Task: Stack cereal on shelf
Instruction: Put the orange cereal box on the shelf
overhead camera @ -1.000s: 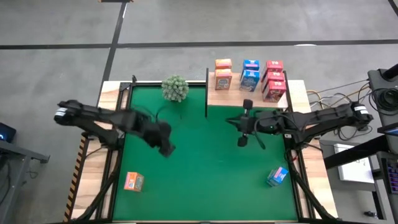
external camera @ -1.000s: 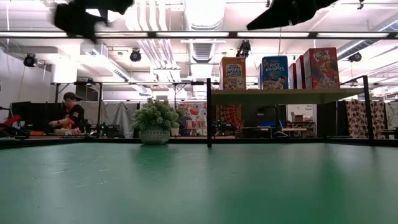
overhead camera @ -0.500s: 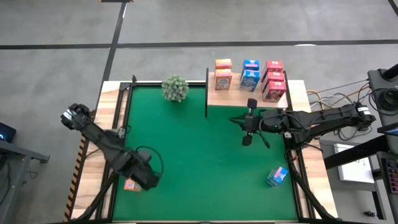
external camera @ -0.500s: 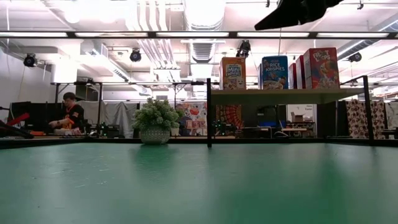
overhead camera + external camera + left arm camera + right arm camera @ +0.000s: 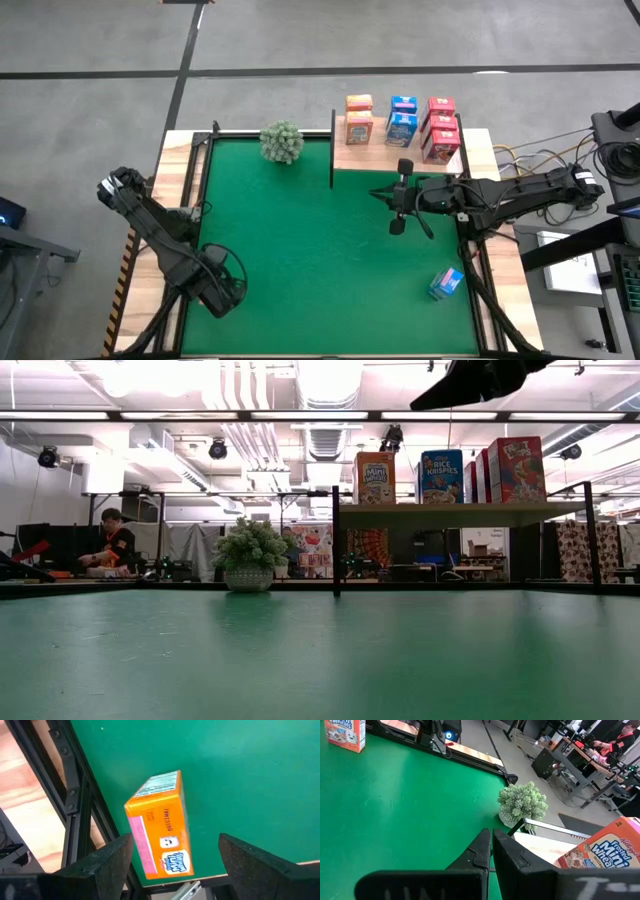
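An orange cereal box [image 5: 160, 832] lies on the green mat near its near left corner; in the high view my left gripper [image 5: 222, 292] hides it. My left gripper [image 5: 175, 842] is open above the box, one finger on either side, not touching. A blue cereal box [image 5: 446, 283] lies on the mat near the right edge. The shelf [image 5: 400, 152] at the far right carries two orange, two blue and three red boxes [image 5: 441, 126]. My right gripper [image 5: 378, 194] hangs shut and empty in front of the shelf, high above the mat.
A round green plant [image 5: 282, 141] stands at the mat's far edge, left of the shelf's black post [image 5: 332, 150]. Black frame rails [image 5: 75, 795] run along the mat's left side beside the orange box. In the low view a person [image 5: 112, 545] sits in the room behind.
My left gripper has swung from the middle of the mat toward the near left corner and come down over the orange box, which has not moved. My right gripper has shifted slightly back toward its own base and then kept still.
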